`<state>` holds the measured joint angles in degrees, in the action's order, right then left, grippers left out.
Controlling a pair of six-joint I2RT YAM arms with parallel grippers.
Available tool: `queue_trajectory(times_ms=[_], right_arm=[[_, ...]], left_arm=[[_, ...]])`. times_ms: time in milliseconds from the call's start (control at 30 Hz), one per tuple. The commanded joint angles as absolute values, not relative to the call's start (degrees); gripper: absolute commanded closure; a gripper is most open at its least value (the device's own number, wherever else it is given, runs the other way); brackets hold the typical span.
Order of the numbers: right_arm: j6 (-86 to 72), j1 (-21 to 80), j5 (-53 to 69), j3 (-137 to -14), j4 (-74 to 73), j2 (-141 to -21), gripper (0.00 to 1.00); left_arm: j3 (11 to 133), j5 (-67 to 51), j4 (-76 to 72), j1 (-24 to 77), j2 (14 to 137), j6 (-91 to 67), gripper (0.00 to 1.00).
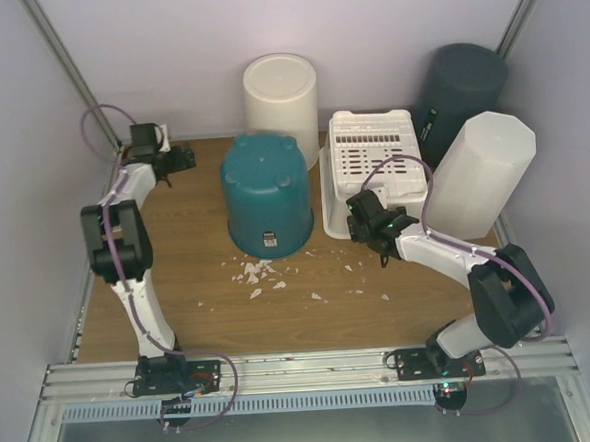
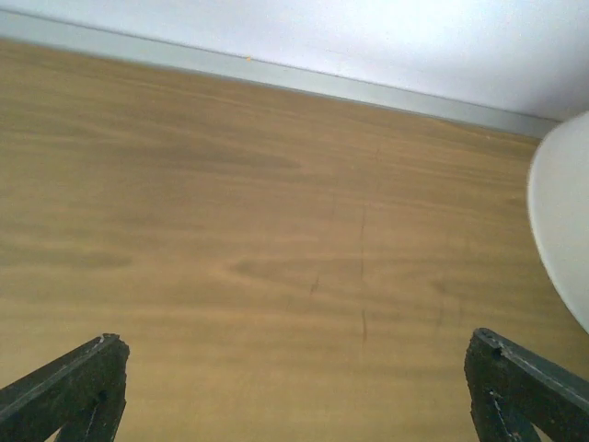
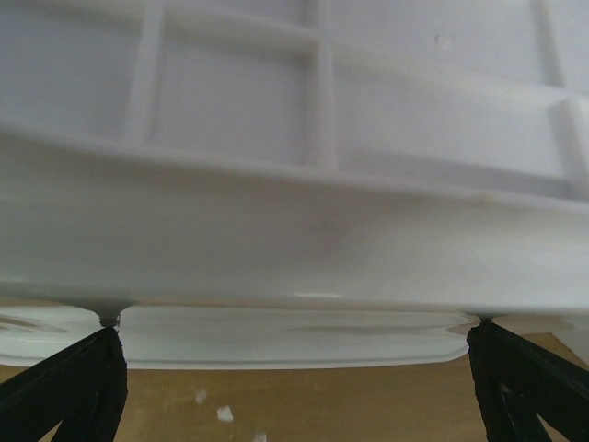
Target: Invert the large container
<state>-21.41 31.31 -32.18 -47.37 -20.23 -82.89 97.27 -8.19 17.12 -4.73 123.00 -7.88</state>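
Observation:
A white slotted crate point(image 1: 372, 166) lies right of centre, its ribbed wall and rim point(image 3: 294, 336) filling the right wrist view, rim down near the tabletop. My right gripper point(image 1: 373, 228) is open at the crate's near edge, fingers point(image 3: 74, 387) spread wide just before the rim, holding nothing. A teal bucket point(image 1: 266, 195) stands bottom-up at the centre. My left gripper point(image 1: 178, 160) is open and empty at the far left back, over bare wood, with its fingers point(image 2: 74, 382) wide apart.
A white cylinder bin point(image 1: 280, 92) stands at the back, its edge showing in the left wrist view point(image 2: 563, 221). A dark grey bin point(image 1: 459, 86) and a tilted white octagonal bin point(image 1: 480, 175) stand at the right. White crumbs point(image 1: 258, 275) litter the table in front of the bucket.

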Motion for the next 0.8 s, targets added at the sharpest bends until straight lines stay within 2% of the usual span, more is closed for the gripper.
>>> queue_trajectory(times_ms=[0, 167, 367, 533, 767], right_arm=[[-18.4, 29.2, -31.4, -51.2, -14.9, -86.3, 0.00], [-16.6, 27.9, -31.7, -52.5, -12.7, -89.0, 0.00], [-17.3, 24.7, -30.5, -54.9, -14.5, -89.0, 0.00], [-19.9, 25.0, -28.4, -53.0, -16.0, -81.7, 0.00], [-24.0, 26.8, -27.0, -49.6, -21.5, -64.8, 0.00]], left_arm=[[86.7, -17.9, 15.7, -6.1, 109.4, 0.4, 0.01], [79.3, -24.1, 20.4, -3.7, 104.2, 7.2, 0.01], [80.0, -26.0, 20.2, -0.6, 107.2, 5.0, 0.01], [80.8, -27.8, 19.9, 2.2, 109.5, 2.7, 0.01], [83.3, -27.6, 20.3, 5.5, 111.7, 1.5, 0.01]])
